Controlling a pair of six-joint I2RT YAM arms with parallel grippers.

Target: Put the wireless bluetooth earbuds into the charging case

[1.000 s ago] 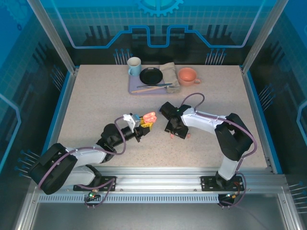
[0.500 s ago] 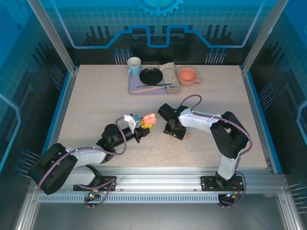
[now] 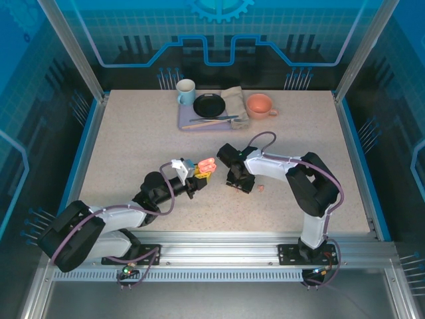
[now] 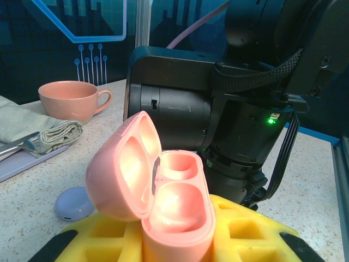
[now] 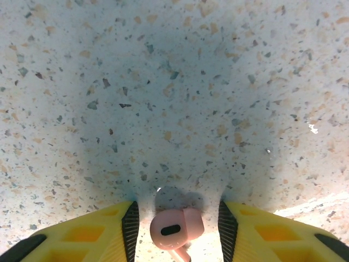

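Observation:
A salmon-pink charging case [image 4: 180, 202] stands upright with its lid swung open to the left and both wells bare. My left gripper [image 4: 174, 243] is shut on its base, and its yellow fingers [image 4: 256, 229] flank it. From above, the case [image 3: 208, 163] sits mid-table at the left gripper [image 3: 199, 174]. My right gripper [image 3: 238, 186] points down at the table just right of it. One pink earbud [image 5: 175, 229] lies on the table between the right gripper [image 5: 175, 218] jaws, which stand open with a gap on each side. Another pink earbud [image 3: 261, 189] lies further right.
A lilac closed case [image 4: 73, 203] rests on the table left of the pink one. At the back, a tray [image 3: 187, 123] carries a mug [image 3: 186, 92], a black plate [image 3: 209, 105] and a cloth [image 3: 234, 101]. A pink cup [image 3: 259, 105] stands beside it.
The right gripper has shifted a little left towards the case and its jaws have narrowed around the pink earbud. The left gripper has kept still with the case.

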